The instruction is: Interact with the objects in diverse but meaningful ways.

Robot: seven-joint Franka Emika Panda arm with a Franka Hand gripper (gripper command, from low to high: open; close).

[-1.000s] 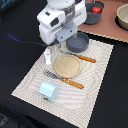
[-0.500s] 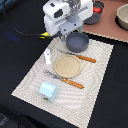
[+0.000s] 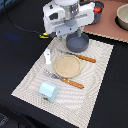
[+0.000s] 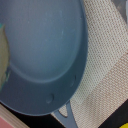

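Bowl (image 3: 77, 43) sits at the mat's (image 3: 95, 90) far edge beyond the plate (image 3: 67, 65); I'm right above it, jaws unseen so can't tell; should descend straight onto its rim.

You find no writing to read in either view: the white shaker bottle (image 3: 48, 56), the pale blue carton (image 3: 48, 91), the grey bowl (image 3: 78, 43) and the woven mat (image 3: 95, 85) carry no legible text, label, brand or number.
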